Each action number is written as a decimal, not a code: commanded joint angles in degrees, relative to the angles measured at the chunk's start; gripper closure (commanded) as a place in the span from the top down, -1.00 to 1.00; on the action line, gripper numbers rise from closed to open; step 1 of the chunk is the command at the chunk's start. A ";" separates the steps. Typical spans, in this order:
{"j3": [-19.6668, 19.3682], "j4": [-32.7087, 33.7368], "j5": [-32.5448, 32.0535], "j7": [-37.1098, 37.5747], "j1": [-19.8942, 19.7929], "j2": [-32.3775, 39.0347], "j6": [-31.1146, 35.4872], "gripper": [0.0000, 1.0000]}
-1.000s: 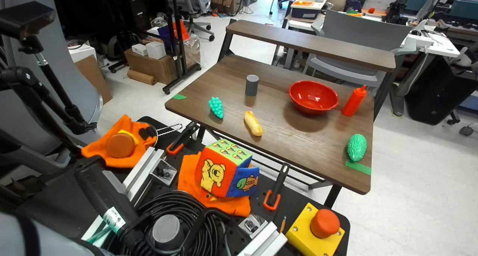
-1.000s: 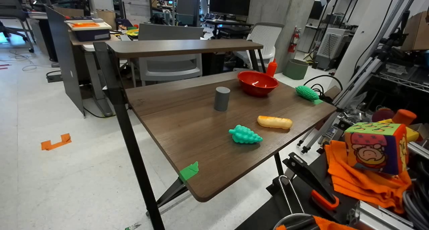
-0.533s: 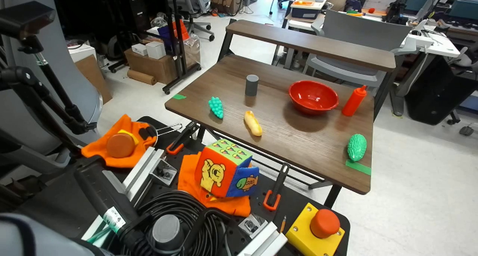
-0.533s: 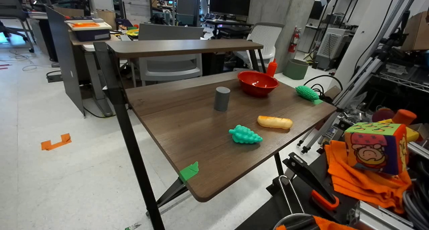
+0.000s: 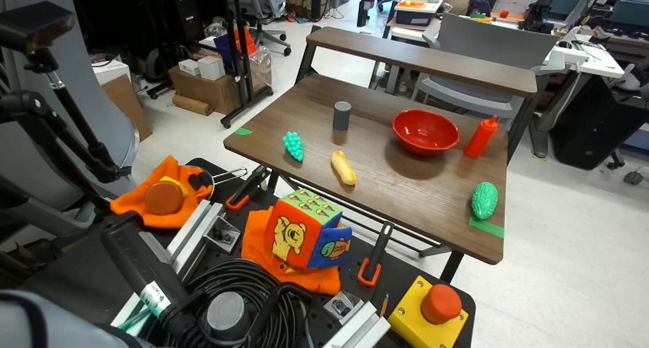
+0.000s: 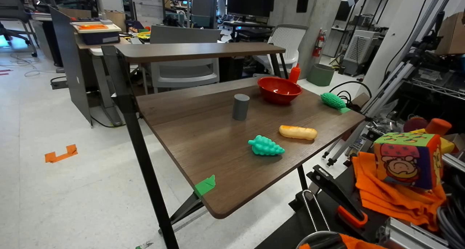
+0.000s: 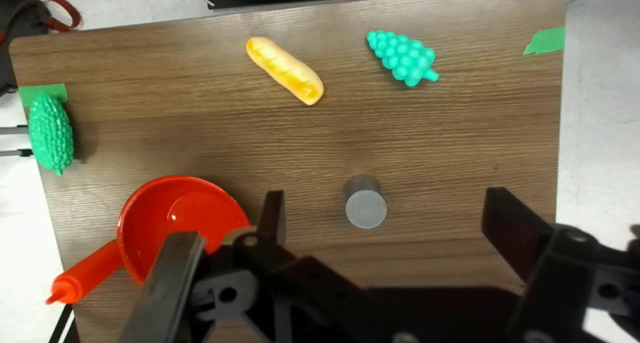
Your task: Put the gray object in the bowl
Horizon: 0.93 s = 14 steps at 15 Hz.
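The gray object (image 5: 341,116) is a small dark gray cylinder standing upright on the table in both exterior views (image 6: 240,107). It shows from above in the wrist view (image 7: 366,209), with its lighter top facing the camera. The bowl (image 5: 426,130) is wide, red and glossy, and stands beside it, also seen in an exterior view (image 6: 279,85) and at lower left in the wrist view (image 7: 175,203), partly hidden by a finger. My gripper (image 7: 384,192) is open and empty, high above the table. Its fingertips show at the top edge of an exterior view (image 5: 338,5).
A yellow oblong object (image 5: 344,168), green grapes (image 5: 293,146), a green corn-like object (image 5: 485,200) and a red bottle (image 5: 481,137) are on the table. The bottle stands close to the bowl. A raised shelf (image 5: 421,59) runs along one long side of the table (image 5: 385,196).
The gripper's dark fingers have come into view at the top edge of both exterior views, where they were absent before. The objects on the table have not moved.
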 commanded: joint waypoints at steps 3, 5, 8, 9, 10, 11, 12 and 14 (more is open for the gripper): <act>-4.61 13.56 -6.39 4.71 4.70 16.22 -2.11 1.00; -5.87 17.28 -6.42 4.80 5.81 21.06 -2.90 1.00; -7.19 22.31 -5.98 3.72 7.20 27.42 -3.70 1.00; -7.54 24.06 -5.88 3.53 7.62 29.42 -4.31 1.00; -7.94 25.99 -5.85 3.56 8.08 31.45 -5.32 1.00; -8.19 27.77 -5.73 3.48 8.47 33.27 -6.25 1.00; -8.29 29.55 -5.54 3.20 8.78 34.99 -7.49 1.00; -8.36 32.40 -5.29 3.00 9.42 38.17 -9.15 1.00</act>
